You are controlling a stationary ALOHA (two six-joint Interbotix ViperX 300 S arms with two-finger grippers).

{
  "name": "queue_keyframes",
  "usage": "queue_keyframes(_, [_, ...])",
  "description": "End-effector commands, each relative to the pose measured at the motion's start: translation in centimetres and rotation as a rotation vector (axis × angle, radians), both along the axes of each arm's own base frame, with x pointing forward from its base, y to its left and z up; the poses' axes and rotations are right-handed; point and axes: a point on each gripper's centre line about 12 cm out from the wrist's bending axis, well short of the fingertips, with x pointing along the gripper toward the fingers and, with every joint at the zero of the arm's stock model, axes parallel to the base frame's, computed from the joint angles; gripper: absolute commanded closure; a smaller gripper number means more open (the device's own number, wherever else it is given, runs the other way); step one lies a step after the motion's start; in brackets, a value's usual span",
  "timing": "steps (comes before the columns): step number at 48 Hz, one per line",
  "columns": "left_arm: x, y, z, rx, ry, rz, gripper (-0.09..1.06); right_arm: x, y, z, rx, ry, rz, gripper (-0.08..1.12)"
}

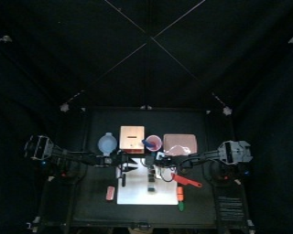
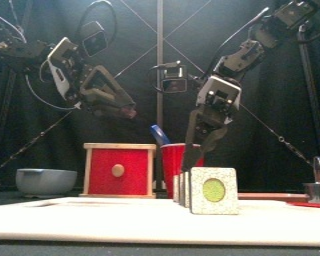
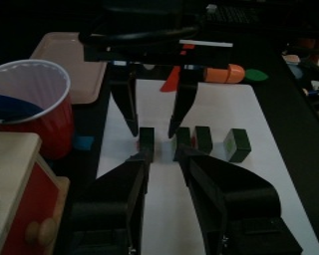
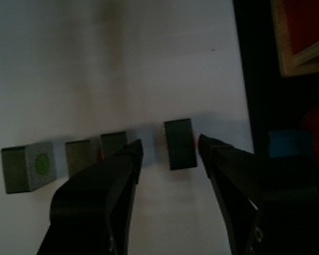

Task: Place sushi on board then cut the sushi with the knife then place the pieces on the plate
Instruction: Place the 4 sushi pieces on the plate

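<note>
The dark green sushi roll (image 2: 210,190) stands on the white cutting board (image 1: 149,194), split into several blocks. One block (image 4: 179,142) sits a little apart from the other three (image 4: 83,154). My right gripper (image 4: 169,149) hovers open just above that end of the row, nothing between its fingers. My left gripper (image 3: 167,159) is open too, high beside the row (image 3: 189,139), facing the right gripper (image 3: 156,90). A red knife (image 1: 186,180) lies on the table right of the board. The pink plate (image 1: 178,143) lies at the back right.
Wooden box with a red drawer front (image 2: 119,170) and the red cup (image 2: 172,165) holding a blue knife (image 2: 159,133) stand behind the board. A blue-grey bowl (image 2: 45,180) is at back left. An orange toy (image 1: 183,194) and a green one (image 1: 182,206) lie right of the board.
</note>
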Motion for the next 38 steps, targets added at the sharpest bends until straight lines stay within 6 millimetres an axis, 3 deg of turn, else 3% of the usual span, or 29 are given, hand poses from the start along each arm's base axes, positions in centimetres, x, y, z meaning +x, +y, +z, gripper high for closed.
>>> queue_keyframes(1, [0.2, 0.1, 0.9, 0.002, -0.032, 0.002, 0.27, 1.0, -0.2, 1.5, -0.01, -0.044, 0.004, 0.21])
queue_keyframes(16, [0.0, 0.3, 0.6, 0.005, -0.025, 0.006, 0.27, 1.6, -0.3, 0.4, -0.017, -0.009, 0.009, 0.22])
queue_keyframes(26, [0.1, 0.7, 0.8, 0.005, -0.029, 0.02, 0.27, 1.2, -0.3, -0.4, -0.021, 0.031, 0.012, 0.36])
queue_keyframes(32, [0.2, 0.8, 0.9, 0.004, -0.032, 0.024, 0.27, 0.8, -0.6, 0.4, -0.013, 0.027, -0.004, 0.46])
queue_keyframes(38, [0.2, 0.8, 0.9, 0.002, -0.034, 0.025, 0.27, -0.4, -1.3, 2.0, -0.009, 0.028, -0.025, 0.47])
